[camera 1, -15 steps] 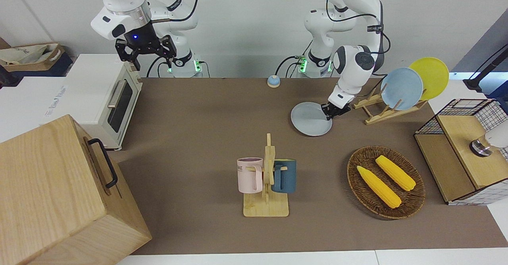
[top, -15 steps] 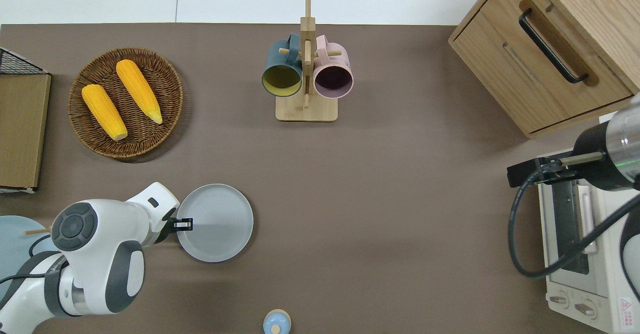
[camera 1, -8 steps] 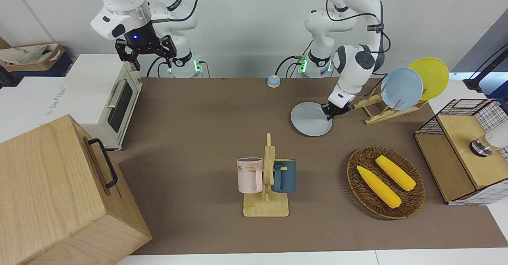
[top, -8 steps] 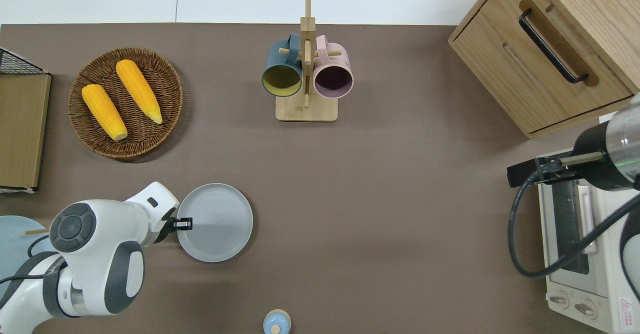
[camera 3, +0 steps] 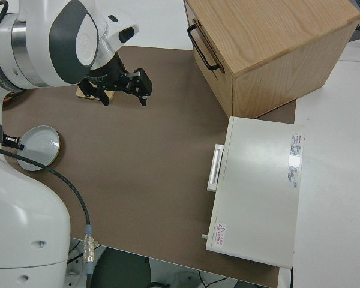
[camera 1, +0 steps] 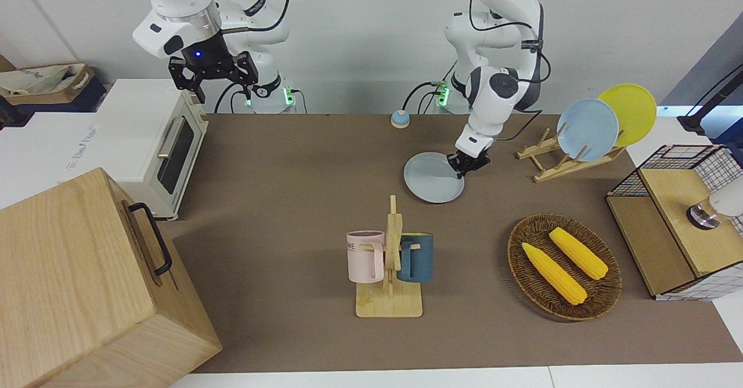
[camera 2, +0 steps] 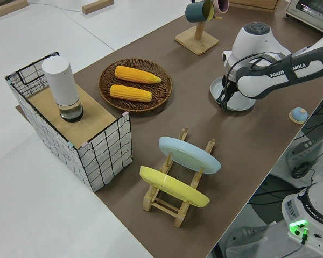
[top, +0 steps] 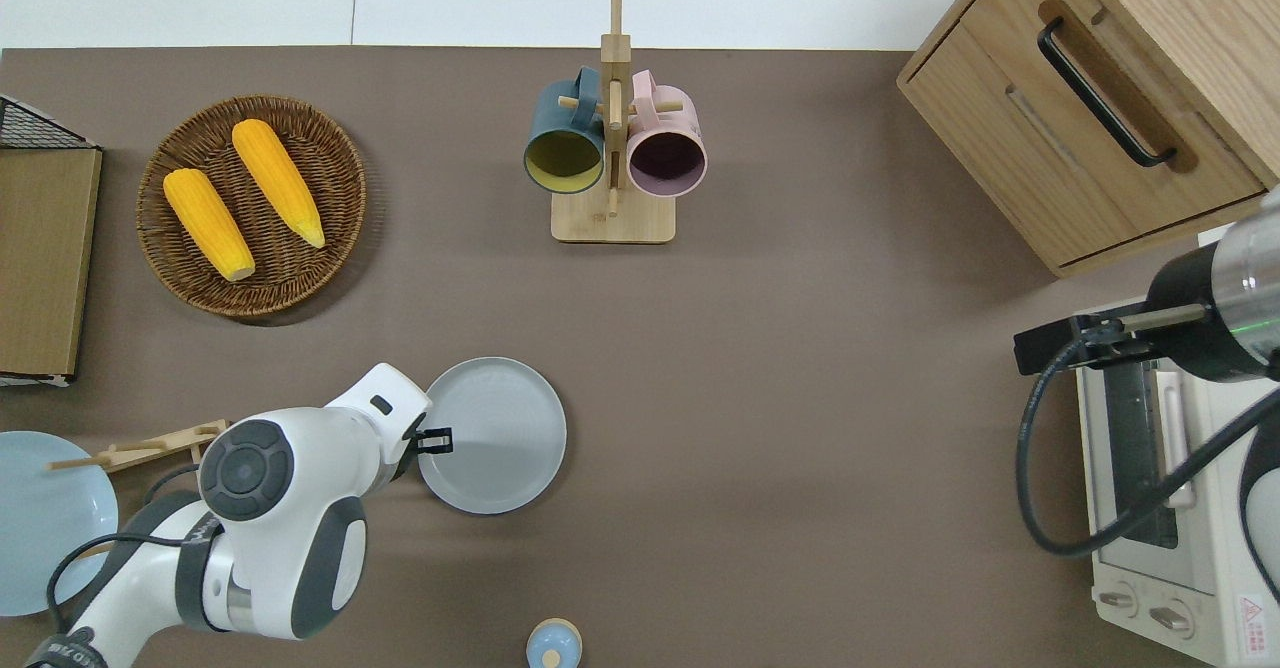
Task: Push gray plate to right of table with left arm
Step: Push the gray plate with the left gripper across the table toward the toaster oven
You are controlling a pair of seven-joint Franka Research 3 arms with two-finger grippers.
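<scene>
The gray plate (camera 1: 432,178) (top: 492,435) lies flat on the brown table (top: 800,398), nearer to the robots than the mug rack. My left gripper (camera 1: 462,164) (top: 435,439) is shut and tilted down. Its tip touches the plate's rim on the side toward the left arm's end of the table. The plate (camera 2: 242,101) and the left gripper (camera 2: 224,102) also show in the left side view. The right arm is parked, with its gripper (camera 1: 213,77) (camera 3: 123,90) open and empty.
A mug rack (top: 612,148) holds two mugs. A wicker basket (top: 250,203) holds two corn cobs. A rack (camera 1: 557,158) holds a sky-blue and a yellow plate. A wooden box (top: 1090,98) and a toaster oven (top: 1160,508) stand at the right arm's end. A small bell (top: 553,643) sits near the robots.
The left gripper and the gray plate have slid together toward the right arm's end of the table, and slightly farther from the robots. The right arm has not moved.
</scene>
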